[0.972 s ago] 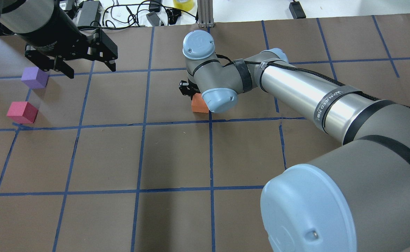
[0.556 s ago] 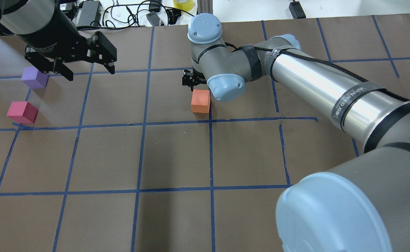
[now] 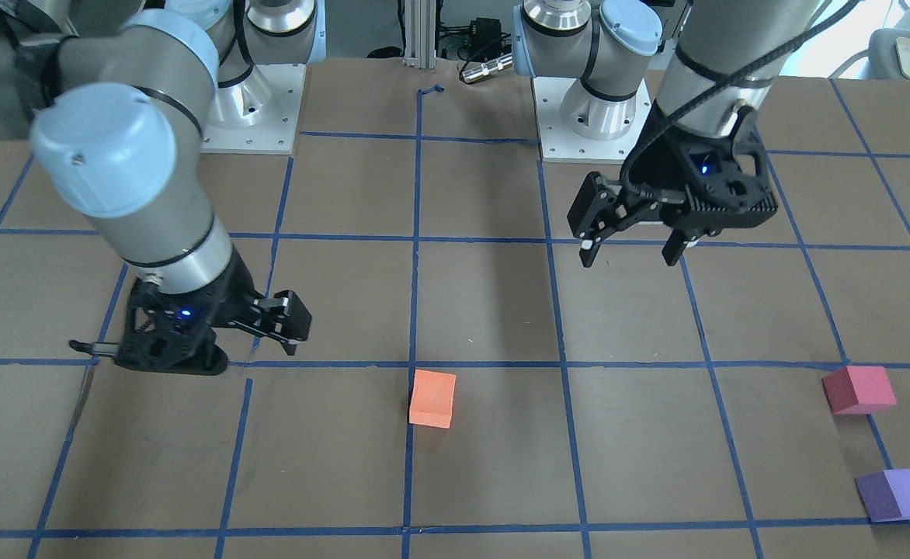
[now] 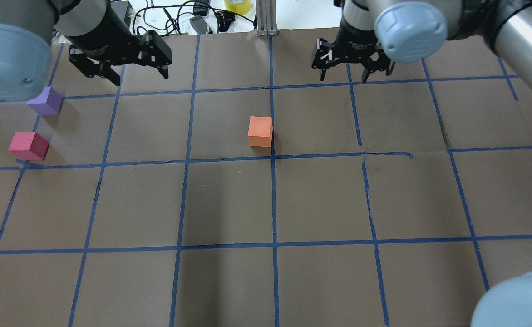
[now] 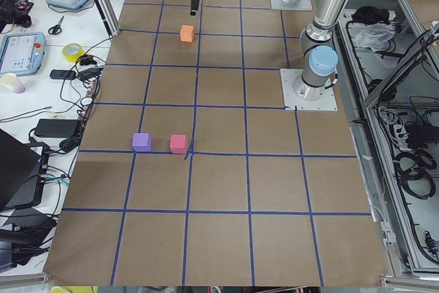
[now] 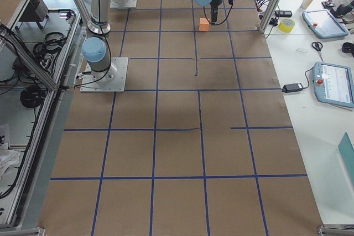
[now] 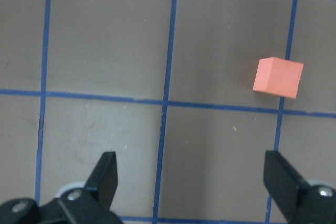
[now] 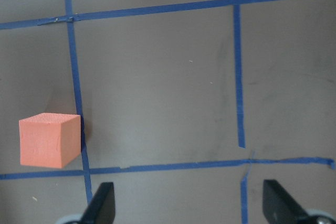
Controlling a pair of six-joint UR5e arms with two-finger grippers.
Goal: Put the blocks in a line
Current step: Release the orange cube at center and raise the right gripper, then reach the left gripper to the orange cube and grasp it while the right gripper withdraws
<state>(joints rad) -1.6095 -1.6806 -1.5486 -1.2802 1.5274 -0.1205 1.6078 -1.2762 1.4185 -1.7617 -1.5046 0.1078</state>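
Observation:
The orange block sits alone mid-table beside a blue tape line; it also shows in the front view, the left wrist view and the right wrist view. The pinkish-red block and the purple block sit close together at the table's left edge. My left gripper hovers open and empty, beyond and to the right of the purple block. My right gripper hovers open and empty, beyond and to the right of the orange block.
The table is brown paper with a blue tape grid. Cables and a power brick, a yellow tape roll and an aluminium post lie past the far edge. The arm bases stand on the robot's side.
My right gripper has left the orange block, risen and moved away to the far right, open. The block stays put. My left gripper has shifted right and farther from the purple block.

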